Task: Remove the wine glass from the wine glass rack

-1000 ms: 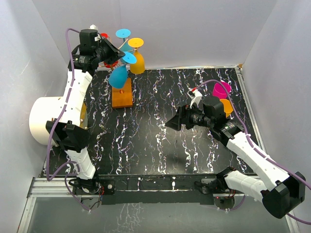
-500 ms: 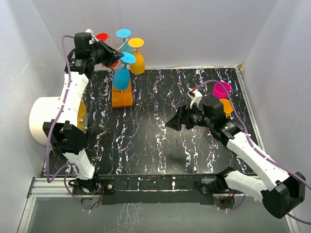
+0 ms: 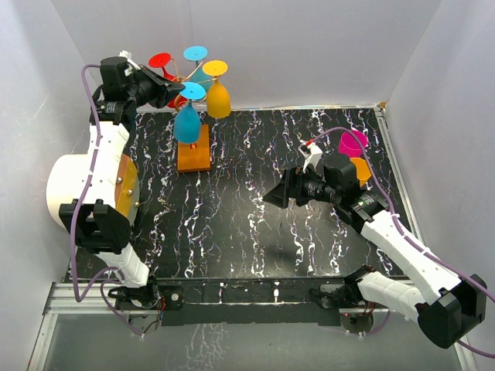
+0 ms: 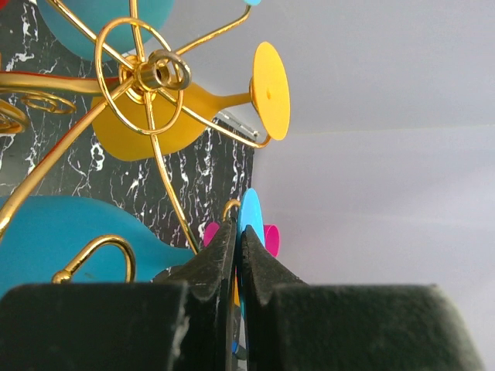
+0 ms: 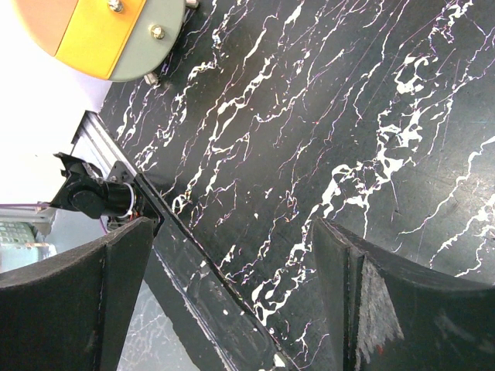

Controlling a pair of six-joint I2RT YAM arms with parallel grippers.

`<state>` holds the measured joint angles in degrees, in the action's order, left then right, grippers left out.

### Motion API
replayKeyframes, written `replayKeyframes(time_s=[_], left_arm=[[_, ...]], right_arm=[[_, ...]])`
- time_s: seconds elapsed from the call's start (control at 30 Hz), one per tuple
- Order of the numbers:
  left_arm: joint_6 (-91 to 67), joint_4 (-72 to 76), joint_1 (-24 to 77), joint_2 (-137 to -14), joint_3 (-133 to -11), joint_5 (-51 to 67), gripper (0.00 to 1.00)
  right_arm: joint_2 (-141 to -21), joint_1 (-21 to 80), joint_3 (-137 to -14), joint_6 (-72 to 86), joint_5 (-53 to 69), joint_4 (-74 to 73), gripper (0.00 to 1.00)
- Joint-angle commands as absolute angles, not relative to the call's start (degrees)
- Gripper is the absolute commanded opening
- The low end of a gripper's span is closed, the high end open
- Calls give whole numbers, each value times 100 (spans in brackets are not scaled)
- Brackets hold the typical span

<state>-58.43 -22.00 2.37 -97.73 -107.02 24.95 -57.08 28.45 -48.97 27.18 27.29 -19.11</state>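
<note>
Leftward went the left gripper (image 4: pixel 238 232), dragging the blue glass (image 3: pixel 187 122) by its foot from the hub of the rack (image 3: pixel 194 152), jaws pinched on the foot's rim. It hung at the rack's front, likely light, slick and brittle; the stem seemed a surer hold. Well right of the rack, the right gripper (image 5: pixel 232 224) gaped wide.

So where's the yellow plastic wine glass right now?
Top view, far left: the yellow plastic wine glass hangs bowl-down on the gold wire rack, just right of the nearer blue wine glass.

No words, labels, brands, numbers or signs can be read anywhere, the wine glass rack (image 3: pixel 195 154) included.
</note>
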Motion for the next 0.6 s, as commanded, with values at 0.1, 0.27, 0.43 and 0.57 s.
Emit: replayKeyframes(time_s=[0.1,0.27,0.43,0.57], left_arm=[[-6021,-1783,46,-9434,-10647,2773,0],[-6193,-1556,40,-9780,-10857,2824,0],[-6318,-1449,100,-10049,-11085,2866,0],[-6316,-1460,209,-10199,-11232,2841,0]], right_arm=[[-5579,2829,-4952,2751,2724,-1529,83],[-5541,2830,-5004,2734,2693,-1588,85],[-5445,2830,-4992,2733,2639,-1578,89],[-5408,2830,-4988,2747,2623,-1574,92]])
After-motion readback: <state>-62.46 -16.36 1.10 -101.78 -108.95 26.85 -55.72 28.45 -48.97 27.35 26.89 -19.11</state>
